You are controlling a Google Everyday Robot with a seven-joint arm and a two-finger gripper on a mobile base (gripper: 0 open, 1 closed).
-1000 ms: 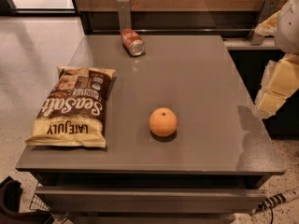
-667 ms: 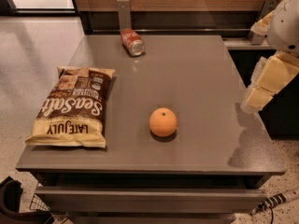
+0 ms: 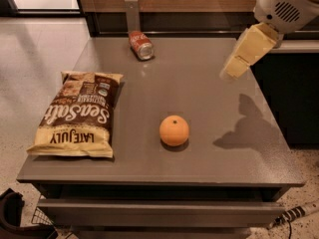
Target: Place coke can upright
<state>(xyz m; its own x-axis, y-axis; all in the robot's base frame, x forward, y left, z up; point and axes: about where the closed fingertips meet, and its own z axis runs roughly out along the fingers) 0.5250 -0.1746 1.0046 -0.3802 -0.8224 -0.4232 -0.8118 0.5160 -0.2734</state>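
The can (image 3: 141, 45) lay on its side at the far edge of the counter (image 3: 209, 108), well apart from the orange (image 3: 174, 130) and the chip bag (image 3: 77, 114). The gripper (image 3: 233, 72) hovered above the right side, touching nothing; it was open.

Warm, moderate light falls from above. The end effector (image 3: 233, 71) hangs over the right rear part of the worktop (image 3: 209, 98) and casts a dark, soft-edged shadow on the surface nearer the front. The orange (image 3: 174, 130) has a thin shadow at its base. A pale sheen lies on the surface beside the coke can (image 3: 141, 45). The floor at the upper left glows bright.
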